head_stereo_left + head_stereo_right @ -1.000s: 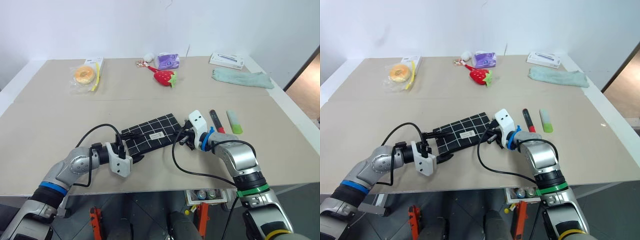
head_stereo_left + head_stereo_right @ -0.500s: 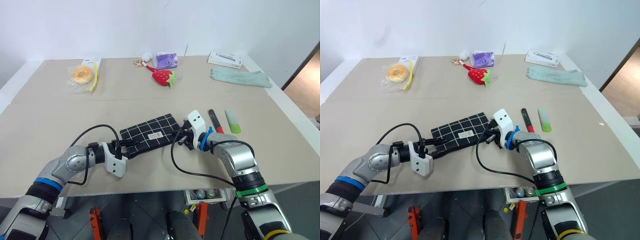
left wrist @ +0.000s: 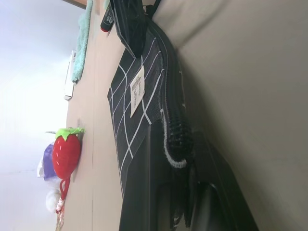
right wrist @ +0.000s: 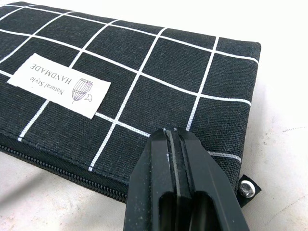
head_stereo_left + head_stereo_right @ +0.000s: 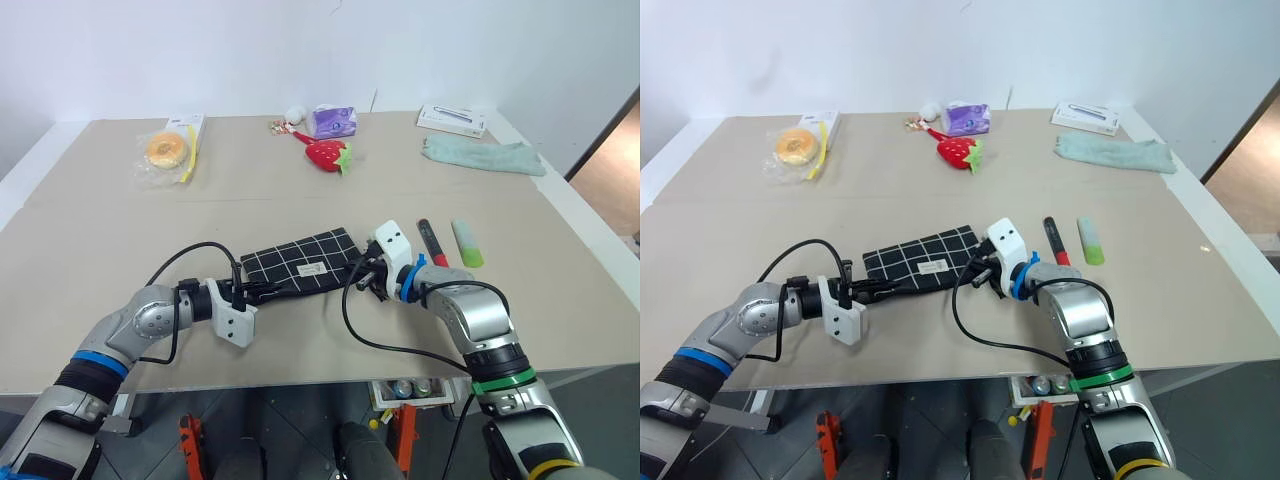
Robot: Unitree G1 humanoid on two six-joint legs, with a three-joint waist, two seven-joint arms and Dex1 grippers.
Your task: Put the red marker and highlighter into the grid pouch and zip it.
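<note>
left gripper (image 5: 262, 291): was apart, now clamped on grid pouch (image 5: 300, 262) zipper edge | right gripper (image 5: 362, 275): still together, pressing pouch corner

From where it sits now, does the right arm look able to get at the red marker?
Probably yes. The red marker lies on bare table just beside the right gripper, nothing between them. But its jaws are shut on the grid pouch corner, so it must let go first.

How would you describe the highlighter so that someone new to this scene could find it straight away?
Look at the tan table, right of the grid pouch. Two pens lie side by side there; the highlighter is the outer one, short, chunky and light green, unlike the slim black red marker.
</note>
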